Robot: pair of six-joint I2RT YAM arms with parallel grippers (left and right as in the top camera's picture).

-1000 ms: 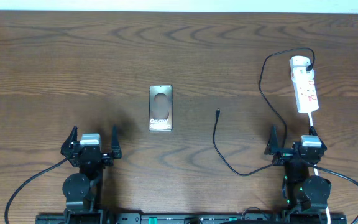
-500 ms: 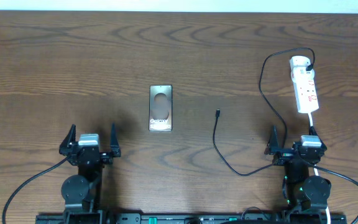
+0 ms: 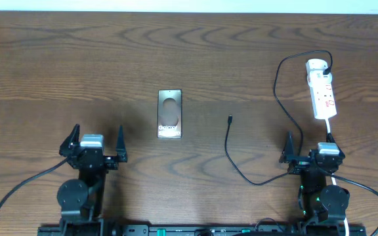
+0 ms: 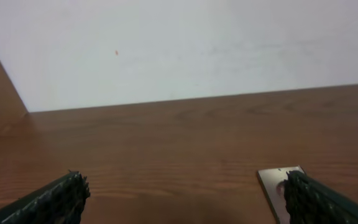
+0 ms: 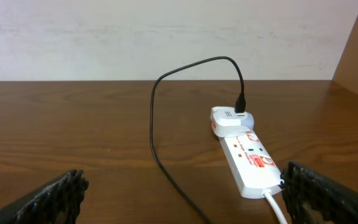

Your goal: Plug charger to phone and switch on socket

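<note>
The phone lies flat mid-table, lettering toward the arms; its far end peeks out beside my left gripper's right finger. The charger is a thin black cable with its connector tip lying free right of the phone. It loops round to a black plug seated in a white adapter at the far end of the socket. My left gripper stands open, near-left of the phone. My right gripper is open just short of the socket, holding nothing.
The socket's white cord runs back under my right gripper's right finger. The charger cable crosses the wood between the right fingers. A white wall rises behind the table's far edge.
The left arm has shifted slightly left and forward, still open. The right arm, phone, charger and socket have not moved.
</note>
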